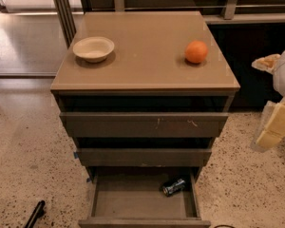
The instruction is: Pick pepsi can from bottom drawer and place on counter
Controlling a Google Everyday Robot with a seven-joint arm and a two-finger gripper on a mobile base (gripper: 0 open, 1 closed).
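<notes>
The pepsi can lies on its side in the back right corner of the bottom drawer, which is pulled open. The counter carries a cream bowl at the left and an orange at the right. My gripper, white and cream coloured, hangs at the right edge of the view beside the cabinet, higher than the counter top. It is well away from the can and holds nothing that I can see.
The two upper drawers stick out slightly, with scratched fronts. Speckled floor surrounds the cabinet. A black object lies on the floor at the bottom left. Dark cabinets and metal rails stand behind the counter.
</notes>
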